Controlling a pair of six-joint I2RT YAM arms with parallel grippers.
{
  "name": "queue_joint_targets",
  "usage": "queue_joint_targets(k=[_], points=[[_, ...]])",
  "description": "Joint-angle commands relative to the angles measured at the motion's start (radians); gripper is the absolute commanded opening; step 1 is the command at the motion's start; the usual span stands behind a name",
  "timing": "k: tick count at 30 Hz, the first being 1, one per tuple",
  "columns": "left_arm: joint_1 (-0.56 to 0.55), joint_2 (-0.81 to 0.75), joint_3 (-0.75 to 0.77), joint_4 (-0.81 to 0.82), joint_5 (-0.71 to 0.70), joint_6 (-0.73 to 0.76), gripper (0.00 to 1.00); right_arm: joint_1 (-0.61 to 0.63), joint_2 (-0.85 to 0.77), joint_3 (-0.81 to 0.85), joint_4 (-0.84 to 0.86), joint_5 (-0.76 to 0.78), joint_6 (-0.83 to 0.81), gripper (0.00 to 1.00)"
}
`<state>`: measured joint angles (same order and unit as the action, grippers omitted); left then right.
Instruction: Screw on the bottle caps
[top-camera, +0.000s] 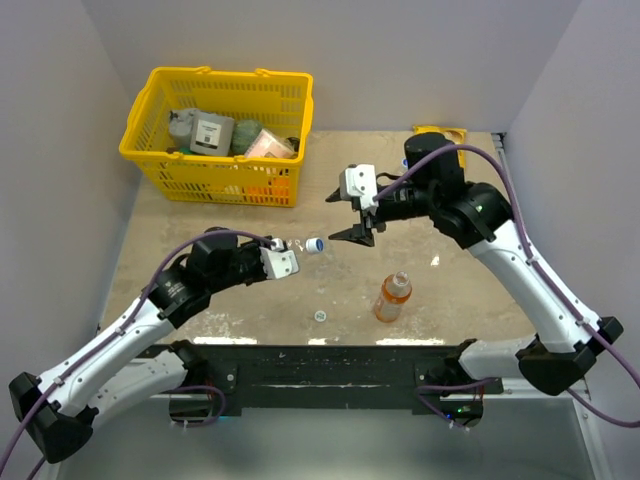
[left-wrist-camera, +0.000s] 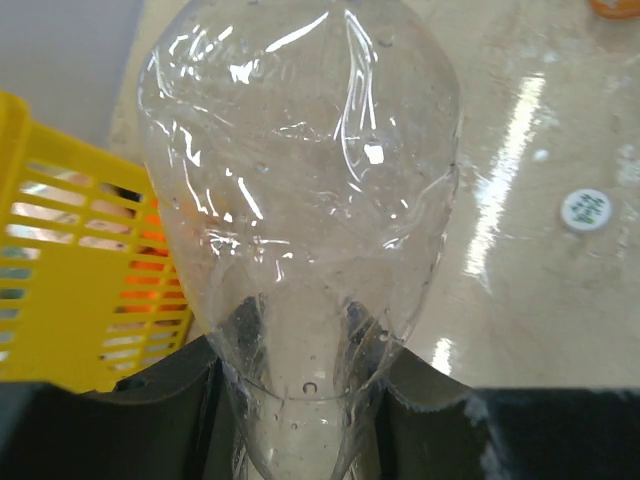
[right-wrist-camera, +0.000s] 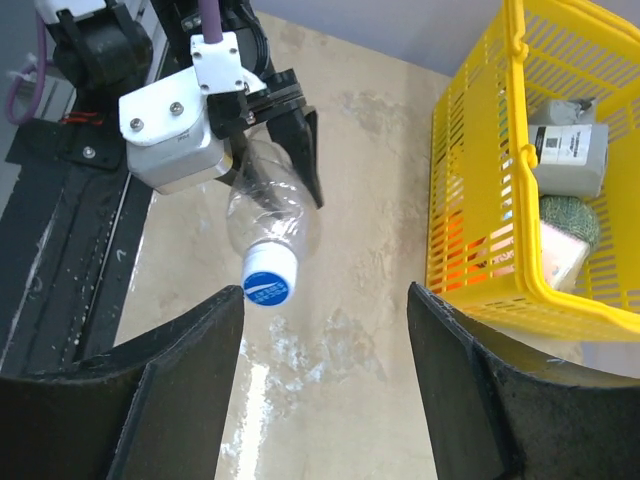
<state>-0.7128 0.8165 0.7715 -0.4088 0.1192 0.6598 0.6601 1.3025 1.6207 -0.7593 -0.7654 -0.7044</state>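
My left gripper (top-camera: 283, 258) is shut on a clear bottle (left-wrist-camera: 300, 200), held lying sideways above the table, and its black fingers (left-wrist-camera: 150, 420) press the bottle's lower body. A blue cap (right-wrist-camera: 270, 282) sits on that bottle's neck and faces my right gripper (right-wrist-camera: 325, 340). That gripper is open with nothing between its fingers, a short way off the cap. An orange bottle (top-camera: 393, 297) stands upright near the front, right of centre. On the table in front of the held bottle lies a whitish cap (top-camera: 320, 315), which also shows in the left wrist view (left-wrist-camera: 586, 209).
A yellow basket (top-camera: 215, 135) with boxes and packets stands at the back left, close to the left arm's far side (left-wrist-camera: 70, 300). At the back right corner lies a small yellow object (top-camera: 440, 132). Grey walls close the table on three sides.
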Motion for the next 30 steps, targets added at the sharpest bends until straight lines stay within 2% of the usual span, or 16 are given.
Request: queue_joint_targets(k=[1,10,14,15,18,23,29,30], points=[[0.026,0.009,0.081,-0.082,0.148,-0.127,0.00,0.009,0.032,0.007,-0.029,-0.017,-0.052,0.68],[0.055,0.038,0.156,-0.102,0.237,-0.164,0.00,0.162,0.015,-0.048,-0.034,0.073,-0.144,0.68],[0.058,0.039,0.163,-0.102,0.240,-0.163,0.00,0.182,0.018,-0.056,-0.023,0.077,-0.127,0.65],[0.056,0.039,0.163,-0.099,0.240,-0.164,0.00,0.182,0.018,-0.055,-0.017,0.078,-0.119,0.60],[0.061,0.039,0.164,-0.097,0.244,-0.166,0.00,0.182,0.018,-0.058,0.012,0.090,-0.095,0.56],[0.065,0.038,0.166,-0.091,0.250,-0.167,0.00,0.184,0.011,-0.077,0.043,0.130,-0.075,0.55],[0.070,0.027,0.157,-0.067,0.258,-0.173,0.00,0.182,0.020,-0.091,0.060,0.149,-0.032,0.38],[0.070,0.026,0.155,-0.064,0.260,-0.173,0.00,0.182,0.023,-0.091,0.064,0.149,-0.023,0.28]])
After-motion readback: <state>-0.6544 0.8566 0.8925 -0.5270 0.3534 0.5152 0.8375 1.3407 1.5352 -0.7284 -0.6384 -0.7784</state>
